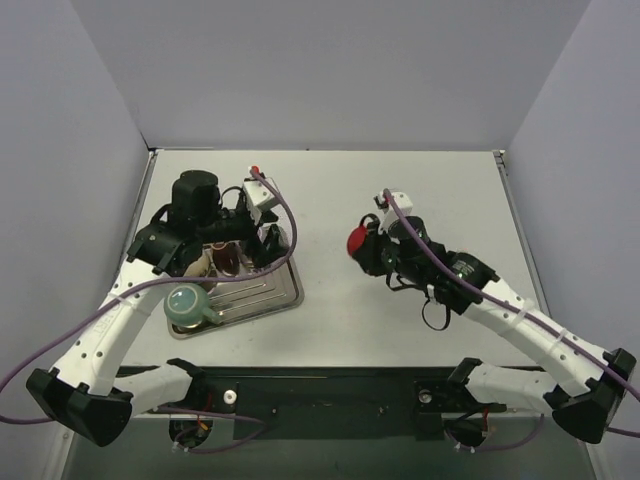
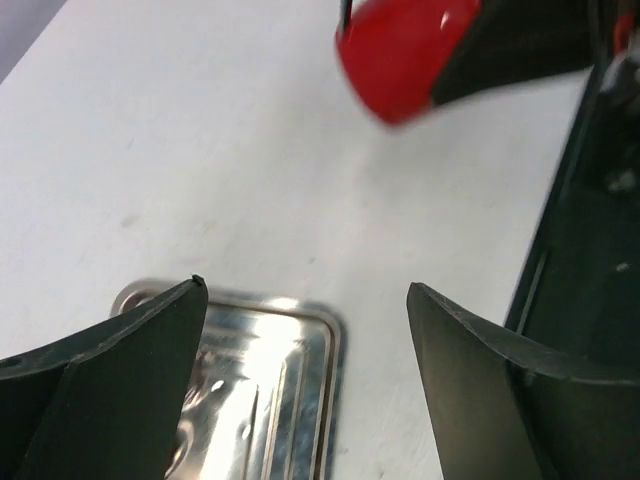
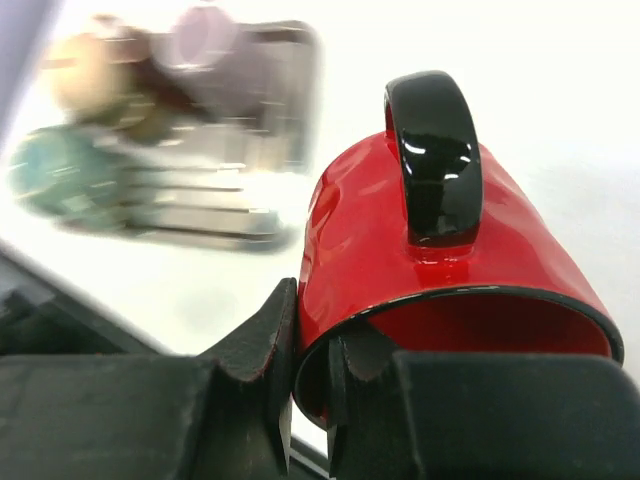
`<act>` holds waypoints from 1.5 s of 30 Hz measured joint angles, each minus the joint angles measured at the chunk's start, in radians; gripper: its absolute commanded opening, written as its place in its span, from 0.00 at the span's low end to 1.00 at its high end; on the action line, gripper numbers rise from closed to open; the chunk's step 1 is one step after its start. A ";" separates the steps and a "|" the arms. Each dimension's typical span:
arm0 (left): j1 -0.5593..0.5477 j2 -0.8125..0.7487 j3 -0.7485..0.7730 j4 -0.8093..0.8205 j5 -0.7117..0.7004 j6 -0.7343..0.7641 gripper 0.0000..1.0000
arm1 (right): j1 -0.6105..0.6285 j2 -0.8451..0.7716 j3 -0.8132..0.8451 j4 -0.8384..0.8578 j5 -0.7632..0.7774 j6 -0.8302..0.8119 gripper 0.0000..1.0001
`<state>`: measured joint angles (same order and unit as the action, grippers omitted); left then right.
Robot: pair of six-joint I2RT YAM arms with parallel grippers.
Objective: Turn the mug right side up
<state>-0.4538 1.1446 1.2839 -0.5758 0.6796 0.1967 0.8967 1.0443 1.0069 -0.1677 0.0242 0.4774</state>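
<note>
Squeezing the shiny red mug (image 3: pixel 350 250) by its thin rim, the right gripper (image 3: pixel 312 342) is probably risking a slip.

Probably a lab: plain grey walls (image 1: pixel 330 70) box in a white table (image 1: pixel 330 190).

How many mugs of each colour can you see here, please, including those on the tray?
Glossy red ceramic mug, black handle: 1
Teal glazed mug: 1
Beige mug: 1
Dark brown mug: 1
Lilac mug: 1
Total: 5
</note>
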 measured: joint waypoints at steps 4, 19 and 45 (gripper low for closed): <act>0.005 -0.001 0.002 -0.198 -0.164 0.270 0.92 | -0.200 0.109 0.041 -0.207 0.065 -0.044 0.00; -0.021 -0.003 -0.338 -0.540 -0.603 0.869 0.89 | -0.467 0.461 -0.005 -0.333 0.031 -0.173 0.00; -0.022 -0.016 -0.644 -0.316 -0.766 1.175 0.53 | -0.528 0.238 -0.034 -0.319 -0.084 -0.199 0.69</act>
<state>-0.4755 1.1290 0.6395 -0.8917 -0.0864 1.3712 0.3683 1.2823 0.9730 -0.4862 -0.0593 0.2787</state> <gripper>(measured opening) 0.811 0.682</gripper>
